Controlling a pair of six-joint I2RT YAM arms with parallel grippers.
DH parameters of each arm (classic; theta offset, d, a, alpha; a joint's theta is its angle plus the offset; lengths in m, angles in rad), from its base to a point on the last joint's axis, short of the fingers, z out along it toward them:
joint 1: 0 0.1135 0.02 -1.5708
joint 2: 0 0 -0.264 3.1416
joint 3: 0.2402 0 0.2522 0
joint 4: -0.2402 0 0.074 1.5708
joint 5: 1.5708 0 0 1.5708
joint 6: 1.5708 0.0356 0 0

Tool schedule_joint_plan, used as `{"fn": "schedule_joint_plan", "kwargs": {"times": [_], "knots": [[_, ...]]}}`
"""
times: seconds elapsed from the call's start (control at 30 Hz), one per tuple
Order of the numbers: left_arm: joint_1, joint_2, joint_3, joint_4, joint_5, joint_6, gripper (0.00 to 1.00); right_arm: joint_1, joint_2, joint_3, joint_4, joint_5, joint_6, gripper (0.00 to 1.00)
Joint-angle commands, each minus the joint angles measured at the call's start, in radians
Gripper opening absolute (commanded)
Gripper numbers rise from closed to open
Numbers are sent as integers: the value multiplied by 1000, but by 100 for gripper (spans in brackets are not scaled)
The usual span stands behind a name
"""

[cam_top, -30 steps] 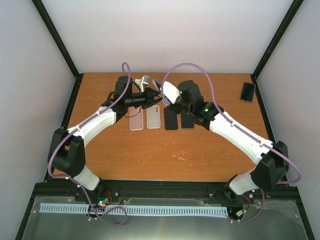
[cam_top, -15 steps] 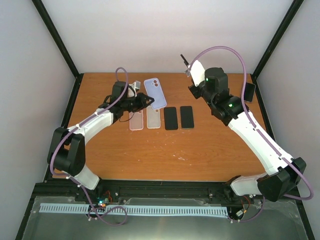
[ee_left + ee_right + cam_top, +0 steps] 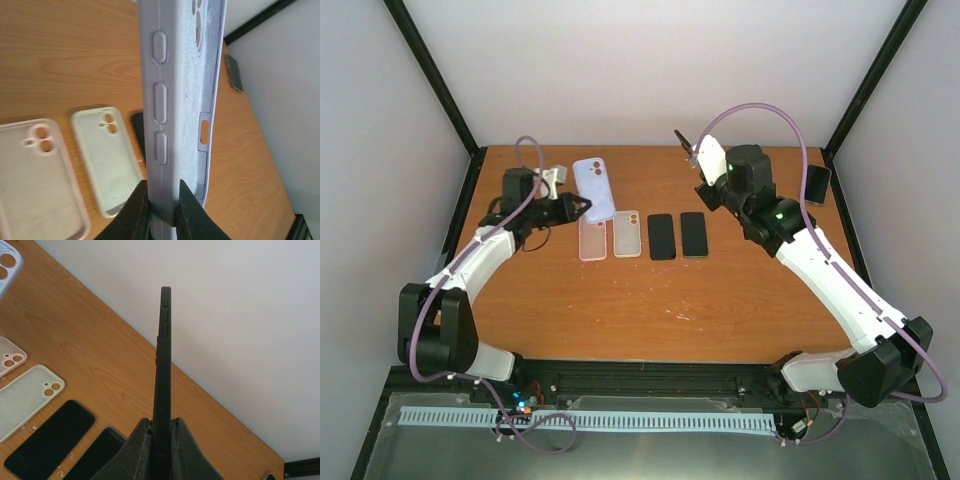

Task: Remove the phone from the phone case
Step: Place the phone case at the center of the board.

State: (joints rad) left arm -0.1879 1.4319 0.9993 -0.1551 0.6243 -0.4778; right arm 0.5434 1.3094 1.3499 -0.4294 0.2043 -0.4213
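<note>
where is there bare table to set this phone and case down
Biggest free patch: the table from its near edge up to the row of empty cases and loose phones. Crowded along that row; another phone sits in the far right corner.

Gripped at its lower end between the black fingers (image 3: 136, 216) of the left gripper (image 3: 161, 204): a lilac phone case (image 3: 172, 75), upright and edge-on, three button bumps down its side, speckled inner lining bare. Flat on the desk (image 3: 65, 55) behind, at left: a pale pink case (image 3: 35, 190) and, just beside it, a whitish case (image 3: 107, 160). Half hidden behind the held case: a dark phone (image 3: 138, 135). Near the desk's right edge: a small dark slab (image 3: 233, 73).
</note>
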Motion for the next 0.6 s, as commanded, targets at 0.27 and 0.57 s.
{"fn": "schedule_joint_plan", "kwargs": {"times": [0.27, 0.57], "knots": [[293, 46, 7, -279, 201, 335, 1, -3, -42, -3, 35, -40, 36, 3], [377, 192, 48, -482, 188, 598, 1, -3, -47, -11, 33, -38, 34, 3]]}}
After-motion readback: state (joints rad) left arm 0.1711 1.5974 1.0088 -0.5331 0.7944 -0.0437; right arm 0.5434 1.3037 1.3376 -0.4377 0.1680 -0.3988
